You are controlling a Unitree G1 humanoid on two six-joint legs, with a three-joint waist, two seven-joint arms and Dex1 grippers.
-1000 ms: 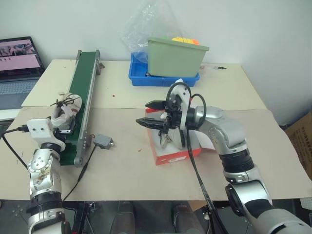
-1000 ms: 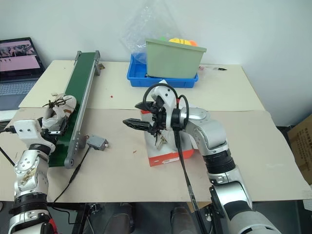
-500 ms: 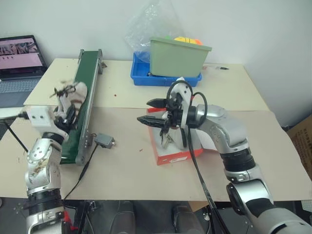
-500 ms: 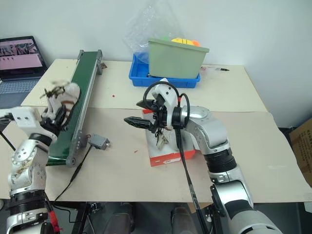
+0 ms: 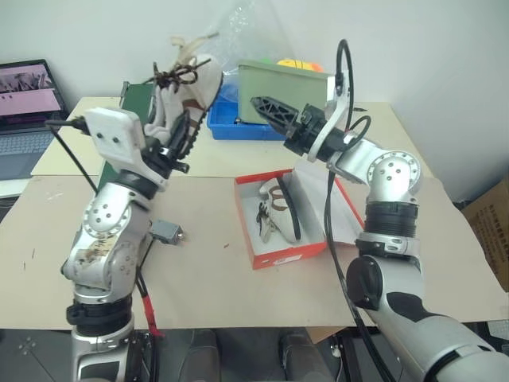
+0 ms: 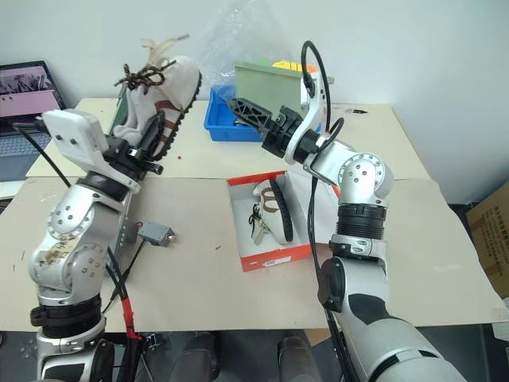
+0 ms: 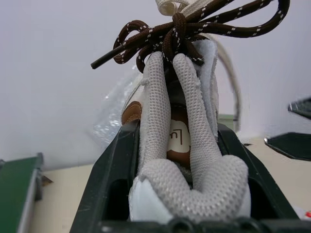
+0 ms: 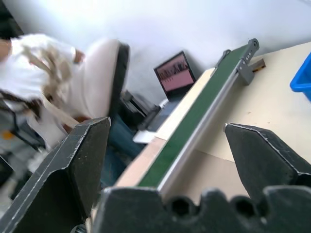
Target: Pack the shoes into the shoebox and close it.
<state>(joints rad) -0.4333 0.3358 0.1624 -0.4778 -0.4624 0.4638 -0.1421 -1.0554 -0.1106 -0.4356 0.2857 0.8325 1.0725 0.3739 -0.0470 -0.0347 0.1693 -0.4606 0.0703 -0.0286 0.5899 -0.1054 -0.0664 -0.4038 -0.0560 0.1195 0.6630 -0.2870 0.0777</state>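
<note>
My left gripper [image 5: 173,134] is shut on a whitish shoe [image 5: 184,89] with dark brown laces, held high above the table's left half. In the left wrist view that shoe [image 7: 175,145] sits heel-first between the black fingers [image 7: 112,170]. The red shoebox [image 5: 286,256] lies open at the table's middle, its lid folded out to the right. A second whitish shoe [image 5: 274,208] lies inside it. My right gripper [image 5: 266,107] hangs open and empty above the far side of the box, pointing left toward the raised shoe.
A green bin [image 5: 290,91] stands in a blue tray [image 5: 231,127] at the back, a clear plastic bag [image 5: 238,32] behind them. A green conveyor [image 5: 135,91] runs along the left, partly behind my left arm. A small grey box [image 5: 165,232] with a cable lies near it. A laptop [image 5: 28,99] sits far left.
My left gripper closed on the shoe on the conveyor and lifted it up and to the right. My right gripper rose from over the box and rolled, staying open.
</note>
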